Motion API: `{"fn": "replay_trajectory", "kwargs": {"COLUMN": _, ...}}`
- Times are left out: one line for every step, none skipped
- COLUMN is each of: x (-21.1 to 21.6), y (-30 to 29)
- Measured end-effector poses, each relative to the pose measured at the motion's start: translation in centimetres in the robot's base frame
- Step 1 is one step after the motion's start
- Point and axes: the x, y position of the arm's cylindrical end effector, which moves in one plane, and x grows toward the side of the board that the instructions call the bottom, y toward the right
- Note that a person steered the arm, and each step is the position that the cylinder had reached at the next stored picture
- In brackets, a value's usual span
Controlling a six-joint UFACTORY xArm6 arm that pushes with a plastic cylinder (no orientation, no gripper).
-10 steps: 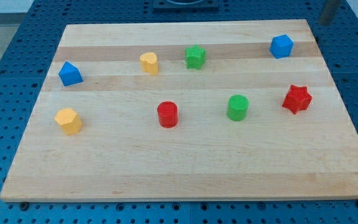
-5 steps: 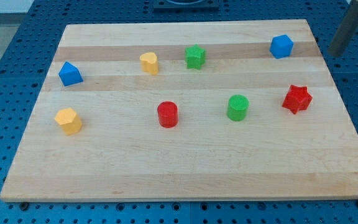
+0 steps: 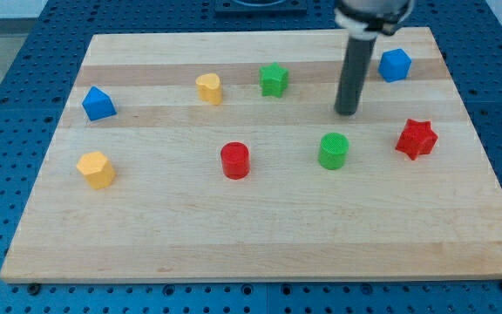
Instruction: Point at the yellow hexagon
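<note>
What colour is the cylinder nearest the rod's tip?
Green cylinder, just below my tip in the camera view.

Straight dark grey rod, my tip [image 3: 347,112] blunt, wider dark collar above.

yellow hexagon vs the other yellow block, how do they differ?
The yellow hexagon has flat faceted sides; the yellow heart-shaped block has a rounded, lobed outline. The hexagon sits near the view's left edge, lower down; the heart sits nearer the view's top, beside the green star. My tip is nearer the heart, though touching neither. Both are yellow.
</note>
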Motion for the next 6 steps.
{"fn": "replay_trajectory", "kwargs": {"x": 1.1, "y": -5.0}}
{"fn": "replay_trajectory", "kwargs": {"x": 1.1, "y": -10.0}}
{"fn": "replay_trajectory", "kwargs": {"x": 1.1, "y": -14.8}}
{"fn": "replay_trajectory", "kwargs": {"x": 1.1, "y": -21.3}}
{"fn": "replay_trajectory", "kwargs": {"x": 2.3, "y": -26.8}}
{"fn": "replay_trajectory", "kwargs": {"x": 5.9, "y": -28.1}}
